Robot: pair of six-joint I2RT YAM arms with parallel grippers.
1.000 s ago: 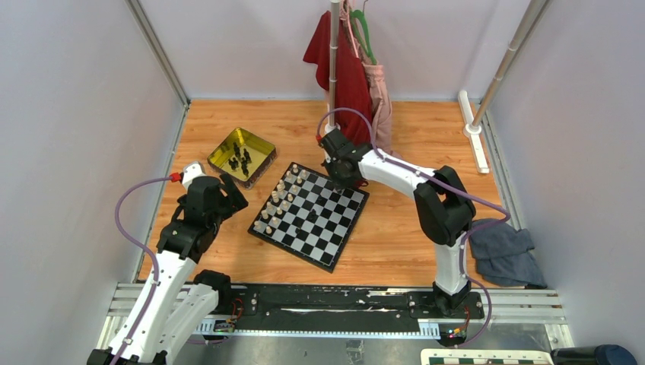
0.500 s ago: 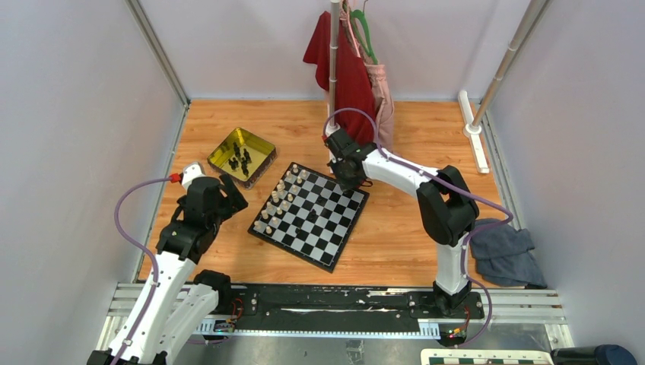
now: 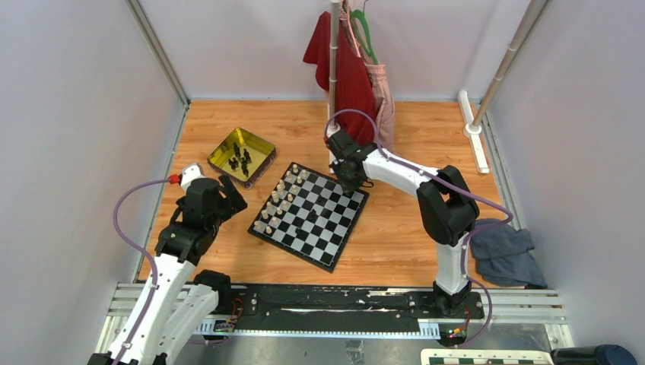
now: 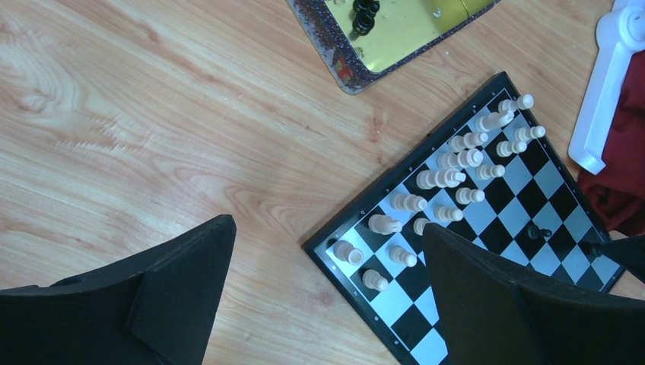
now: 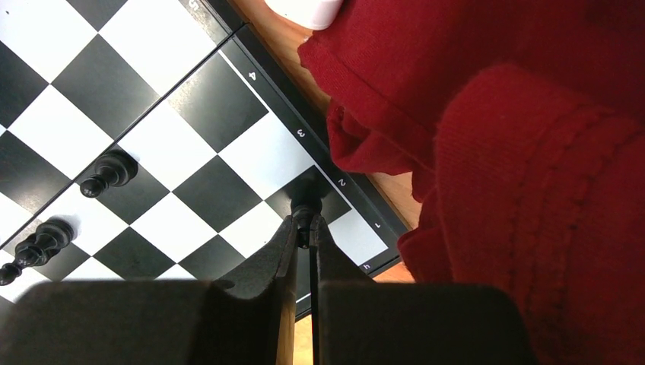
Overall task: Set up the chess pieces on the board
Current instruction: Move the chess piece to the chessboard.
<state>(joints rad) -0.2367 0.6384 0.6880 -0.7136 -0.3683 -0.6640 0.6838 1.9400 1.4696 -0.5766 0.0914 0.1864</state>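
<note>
Right gripper (image 5: 304, 228) is pinched shut on one tiny black piece (image 5: 305, 199). The piece sticks out straight ahead of the fingertips, its long axis in line with them, over a dark square right by the rim of the board (image 5: 278, 103). Can't tell if it's touching down yet. Red cloth (image 5: 494, 152) sits just off to the gripper's right. Left gripper (image 4: 327, 236) is spread wide and empty, well away, so the right arm is the nearer one. My guess is it needs to lower and let go.

- From high at the near edge, we overlook the whole table (image 3: 395, 243).
- Our left wrist view looks down on the board (image 4: 567, 205) from mid height.
- Our right wrist view hugs its corner; all three share it.
</note>
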